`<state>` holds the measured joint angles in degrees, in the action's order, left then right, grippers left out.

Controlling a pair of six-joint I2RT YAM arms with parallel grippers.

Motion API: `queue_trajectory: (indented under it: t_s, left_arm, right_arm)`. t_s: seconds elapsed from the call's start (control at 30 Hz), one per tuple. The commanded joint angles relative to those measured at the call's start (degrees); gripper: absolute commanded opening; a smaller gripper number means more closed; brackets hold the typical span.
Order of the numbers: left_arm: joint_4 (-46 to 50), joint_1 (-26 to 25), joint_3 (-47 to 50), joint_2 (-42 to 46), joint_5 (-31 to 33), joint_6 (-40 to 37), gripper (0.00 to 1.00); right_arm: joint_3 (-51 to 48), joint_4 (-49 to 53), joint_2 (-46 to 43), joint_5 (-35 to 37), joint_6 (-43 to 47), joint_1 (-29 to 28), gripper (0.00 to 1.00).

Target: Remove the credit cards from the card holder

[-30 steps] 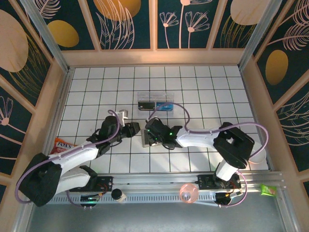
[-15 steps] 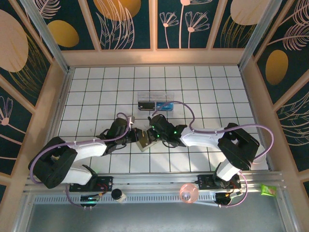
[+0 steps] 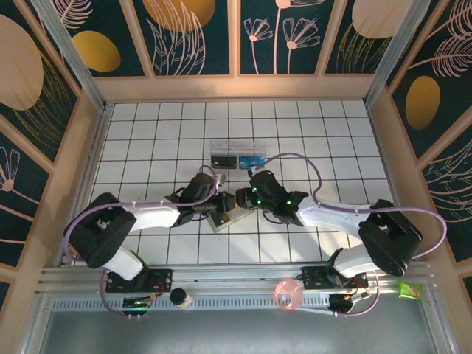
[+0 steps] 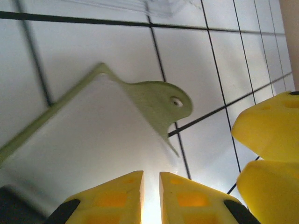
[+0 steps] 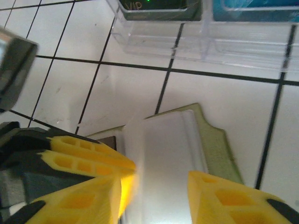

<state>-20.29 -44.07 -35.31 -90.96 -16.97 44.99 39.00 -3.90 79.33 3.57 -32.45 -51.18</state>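
white gridded table (image 3: 147, 125), holder (image 3: 220, 217) lies open mid-table between both arms (clear box (image 3: 237, 155) just beyond it). left gripper (image 4: 151, 196) is over holder's middle, fingers nearly together. right gripper (image 5: 154, 196) spread apart, fingers straddling the cream inside, not clamped on it.

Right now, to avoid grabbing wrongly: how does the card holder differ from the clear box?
The card holder is olive green; the clear box is transparent, with dark and blue contents. The card holder lies thin and flat; the clear box has upright walls. Both rest on the table.
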Motion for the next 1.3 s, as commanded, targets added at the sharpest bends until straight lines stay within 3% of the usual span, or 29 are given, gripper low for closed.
queue_trajectory:
  t_s: [0.0, 0.1, 0.23, 0.5, 0.67, 0.8, 1.03, 1.27]
  left_arm:
    - [4.4, -1.8, -4.9, -5.5, -2.3, -2.7, 0.14]
    - [7.0, -1.9, -7.3, -10.2, -2.2, -4.0, 0.11]
    - [8.0, -1.9, -8.7, -11.8, -2.5, -4.7, 0.12]
    - [3.7, -1.3, -2.9, 4.4, 4.6, -1.2, 0.25]
    - [6.7, 1.4, 3.2, 14.3, 9.5, 0.9, 0.25]
    - [9.0, 3.5, 8.0, 15.3, 9.2, 1.2, 0.24]
    - [10.2, 3.4, 12.4, 14.9, 10.1, 0.9, 0.23]
    - [8.9, 3.9, 11.6, 9.6, 11.3, -1.0, 0.15]
  right_arm:
    - [-2.1, -0.4, -3.4, 1.4, -2.3, 1.4, 0.32]
    - [-2.9, 0.6, -4.7, 1.2, -2.3, 1.9, 0.24]
    - [-3.5, 1.0, -5.5, 1.2, -2.6, 2.3, 0.23]
    - [-0.8, 0.1, -3.7, -5.5, 1.2, 3.4, 0.23]
    - [3.5, -1.2, 2.4, -12.8, 4.7, 3.3, 0.21]
    - [8.0, -0.4, 10.6, -17.0, 6.5, 3.3, 0.20]
    - [10.6, 2.6, 19.6, -12.5, 7.2, 3.5, 0.17]
    - [3.5, 4.7, 15.5, -8.8, 2.6, 3.1, 0.15]
